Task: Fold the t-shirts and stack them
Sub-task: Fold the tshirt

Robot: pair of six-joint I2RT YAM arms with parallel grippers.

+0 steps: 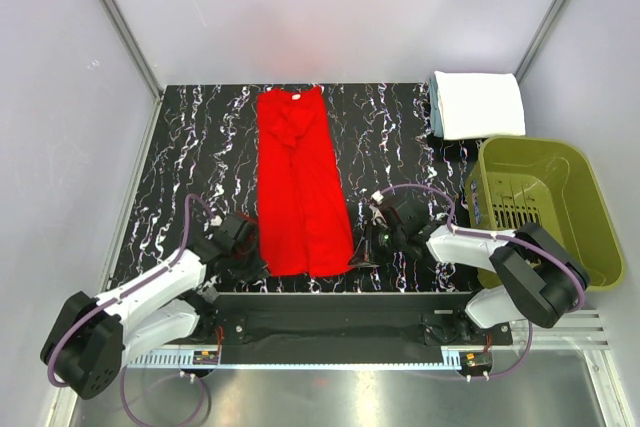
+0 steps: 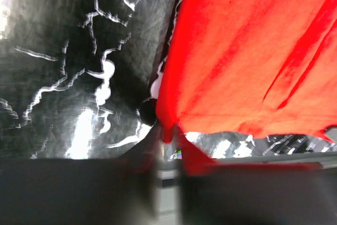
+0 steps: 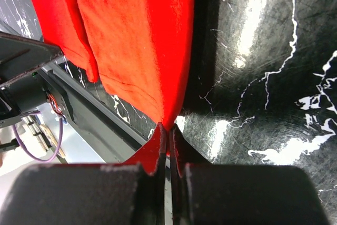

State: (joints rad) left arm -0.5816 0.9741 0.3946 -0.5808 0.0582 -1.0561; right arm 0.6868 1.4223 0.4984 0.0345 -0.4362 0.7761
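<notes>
**Both near corners pinched: lift evenly and fold the strip away**

The red t-shirt (image 1: 300,187) lies on the marbled black table (image 1: 190,147) as a long narrow strip running from near to far, its sleeves already turned in. The left gripper (image 1: 250,249) is at the strip's near-left corner and the right gripper (image 1: 367,247) at its near-right corner. In the right wrist view the jaws are clenched on a peak of red cloth at the hem corner. The left wrist view is blurred, but the jaws there also look clamped on the corner.

The step in hand appears to be folding the near hem over toward the collar. To do it well, both arms should rise together and travel far at the same pace. That keeps the hem taut and square, so the layers do not skew or drag.

The white folded t-shirt (image 1: 478,104) waits at the far right, just beyond the olive-green basket (image 1: 590,197); that is likely the stacking spot.
</notes>
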